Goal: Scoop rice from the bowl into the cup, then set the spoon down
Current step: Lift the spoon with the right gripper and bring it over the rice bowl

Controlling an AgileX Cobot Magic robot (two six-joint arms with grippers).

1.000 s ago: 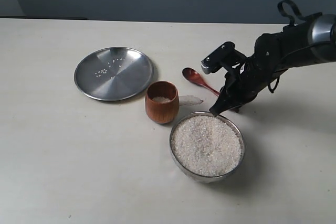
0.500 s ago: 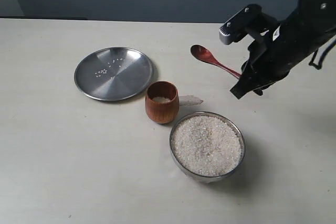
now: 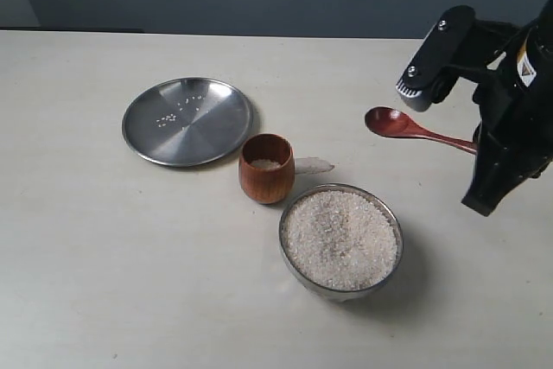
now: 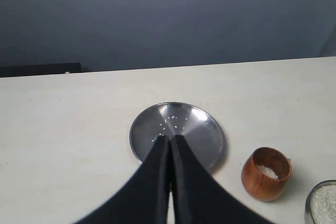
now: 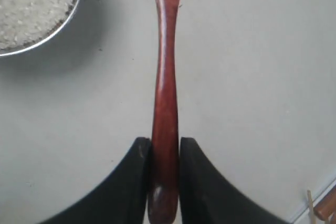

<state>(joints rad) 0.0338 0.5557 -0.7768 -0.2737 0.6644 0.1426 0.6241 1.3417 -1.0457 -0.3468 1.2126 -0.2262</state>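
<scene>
As right hand pinches it, spoon looks glossy.

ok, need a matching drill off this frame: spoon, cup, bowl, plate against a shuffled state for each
Things:
1. spoon
2. cup
3. bowl
4. plate

States:
A. filled nearly to the rim with rice
B. a few stray grains on it
C. clamped in the right tool
D. a little rice at the bottom

Pairs: 1-C, 2-D, 3-A, 4-B
</scene>
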